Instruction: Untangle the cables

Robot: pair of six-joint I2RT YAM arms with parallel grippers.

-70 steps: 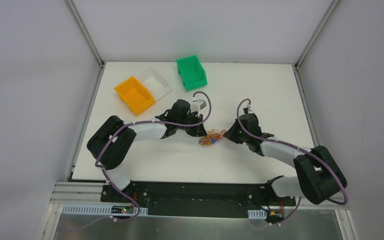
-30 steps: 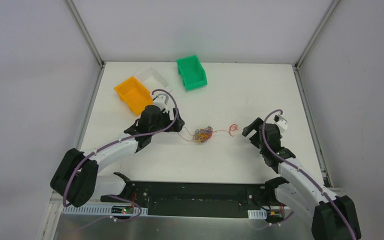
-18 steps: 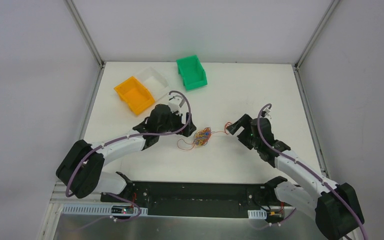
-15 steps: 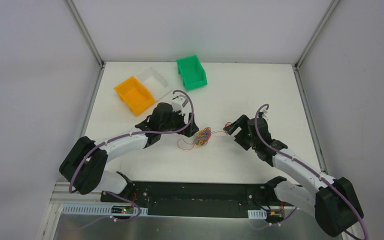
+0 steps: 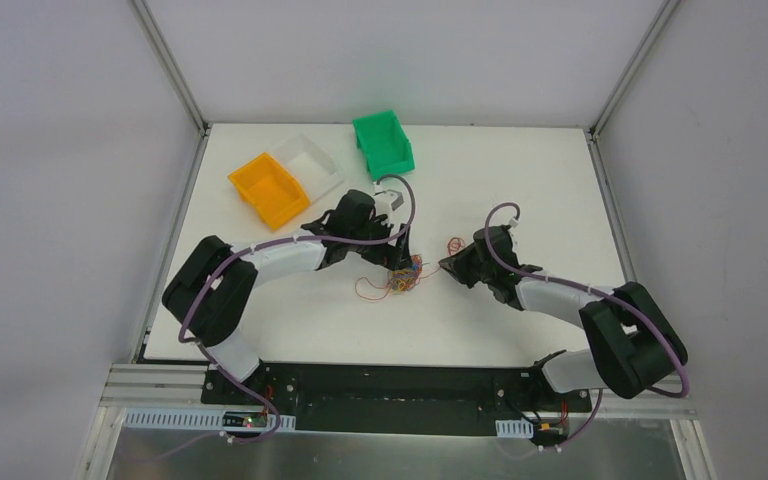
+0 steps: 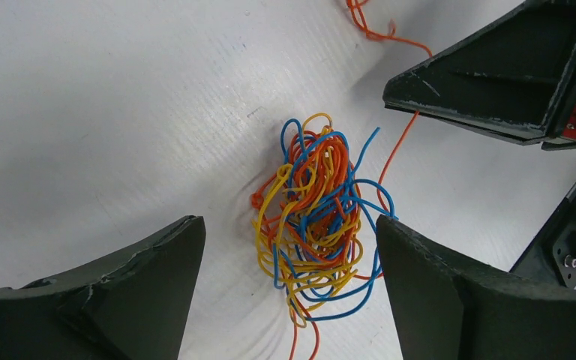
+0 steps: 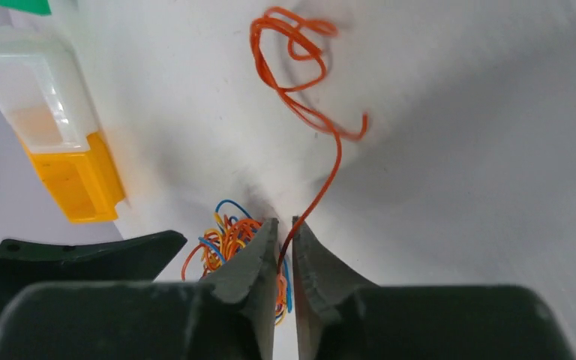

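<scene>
The cables (image 5: 406,277) lie as a small tangle of orange, blue and yellow strands (image 6: 315,225) in the middle of the white table. My left gripper (image 6: 289,240) hangs open over the tangle, one finger on each side and neither touching it. One orange cable (image 7: 330,161) runs out of the tangle to the right and ends in a loose curl (image 5: 454,244). My right gripper (image 7: 283,234) is shut on this orange cable just beside the tangle (image 7: 229,236), low over the table. In the top view the right gripper (image 5: 450,266) sits right of the tangle.
An orange bin (image 5: 268,188) and a clear white bin (image 5: 308,165) stand at the back left. A green bin (image 5: 383,144) is behind the middle. The table's edges (image 5: 600,190) meet grey walls on three sides.
The right gripper has moved left to the tangle and shut on the orange strand. The left gripper has swung right, from beside the tangle to straddling it, still open.
</scene>
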